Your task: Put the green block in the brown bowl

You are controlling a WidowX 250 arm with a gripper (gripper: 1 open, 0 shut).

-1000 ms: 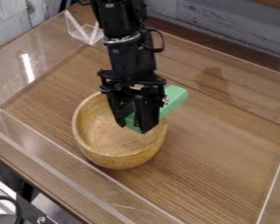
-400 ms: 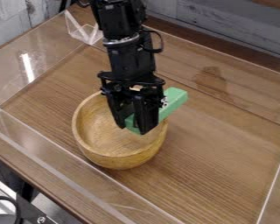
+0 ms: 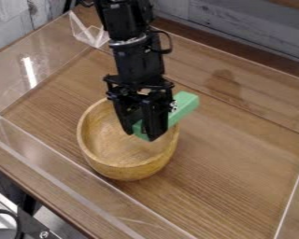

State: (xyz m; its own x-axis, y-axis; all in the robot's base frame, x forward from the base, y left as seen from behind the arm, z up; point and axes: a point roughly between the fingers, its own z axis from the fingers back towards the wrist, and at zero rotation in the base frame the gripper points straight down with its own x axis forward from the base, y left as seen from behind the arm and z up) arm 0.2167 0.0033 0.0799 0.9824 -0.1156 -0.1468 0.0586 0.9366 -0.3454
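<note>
Holding the green block (image 3: 172,110) clamped between its jaws, the gripper (image 3: 145,121) hangs over the brown bowl (image 3: 111,149), the block tilted across the bowl's far rim; by my reading only the release is left. Around the bowl lies a wood-grain table (image 3: 239,177) with clear low walls, grey planks behind.
</note>
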